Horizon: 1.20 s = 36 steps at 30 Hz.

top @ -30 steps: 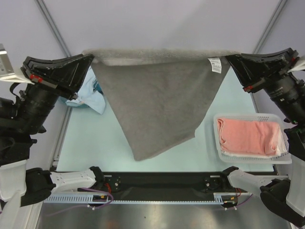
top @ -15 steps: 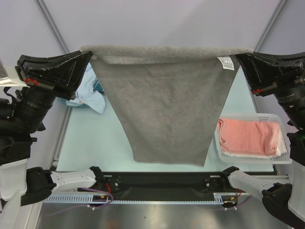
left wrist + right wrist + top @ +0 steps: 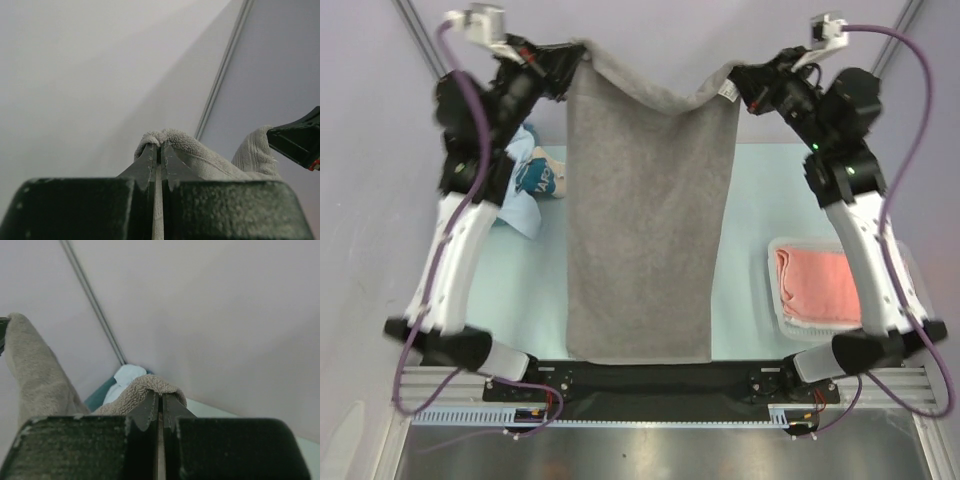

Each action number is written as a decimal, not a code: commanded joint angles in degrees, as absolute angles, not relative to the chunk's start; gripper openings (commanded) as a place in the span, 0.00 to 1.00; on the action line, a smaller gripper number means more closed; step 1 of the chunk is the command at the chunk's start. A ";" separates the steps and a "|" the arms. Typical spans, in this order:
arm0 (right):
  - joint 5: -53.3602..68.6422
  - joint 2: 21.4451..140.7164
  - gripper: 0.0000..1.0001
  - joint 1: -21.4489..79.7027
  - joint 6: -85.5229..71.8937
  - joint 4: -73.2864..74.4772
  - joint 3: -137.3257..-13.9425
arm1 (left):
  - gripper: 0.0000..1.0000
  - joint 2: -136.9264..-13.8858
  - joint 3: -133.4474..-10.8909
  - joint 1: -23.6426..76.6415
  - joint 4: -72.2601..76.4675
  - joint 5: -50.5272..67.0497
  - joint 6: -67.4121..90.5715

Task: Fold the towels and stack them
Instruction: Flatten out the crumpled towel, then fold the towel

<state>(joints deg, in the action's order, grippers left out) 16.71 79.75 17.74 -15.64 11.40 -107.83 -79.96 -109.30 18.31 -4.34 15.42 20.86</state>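
Logged grey towel (image 3: 640, 230) hanging as 1 flat sheet between the 2 raised arms, over the middle of the pale green table (image 3: 745, 230). Found left gripper (image 3: 575, 58) pinching the towel's top left corner, jaws pressed together on the terry; checked in left wrist view, with cloth bunched over both fingertips and no gap visible. Found right gripper (image 3: 736, 78) likewise clamped tight on the top right corner, just above a small white label (image 3: 728, 92) sewn at that edge; checked in right wrist view, with a fold of grey pile curling over the closed tips. Noted upper edge sagging in the middle between the 2 grips. Noted lower hem reaching down to the near edge of the table, by the arm bases; cannot tell whether touching the surface. Recorded salmon-pink towel (image 3: 815, 290) lying folded inside a white basket (image 3: 773, 300) on the right side of the table, partly hidden behind the right arm. Recorded light blue towel (image 3: 517, 212) crumpled at the far left, with a teal bundle (image 3: 535, 178) bearing white print touching it, both well apart from the basket.
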 commanded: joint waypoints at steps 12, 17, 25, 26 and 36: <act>28.21 119.07 0.00 6.68 -28.11 -3.34 -125.76 | 0.00 -120.31 -129.63 6.68 5.54 27.77 31.03; 29.09 127.34 0.00 5.45 -30.58 -0.62 -130.17 | 0.00 -124.10 -126.49 6.33 7.20 28.47 31.20; 30.06 125.61 0.00 5.01 -32.96 5.88 -120.01 | 0.00 -120.24 -107.16 6.33 11.16 29.01 32.08; 30.32 123.94 0.00 4.92 -32.96 6.50 -118.23 | 0.00 -118.32 -102.35 6.33 11.95 28.48 32.43; 32.25 115.32 0.00 5.01 -32.17 12.30 -94.50 | 0.00 -107.94 -79.04 6.42 9.76 26.37 34.10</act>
<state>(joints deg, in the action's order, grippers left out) 30.28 121.49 5.02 -32.36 10.57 -98.15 -115.55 -82.17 6.31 7.79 26.57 33.19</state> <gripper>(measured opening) 0.028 0.025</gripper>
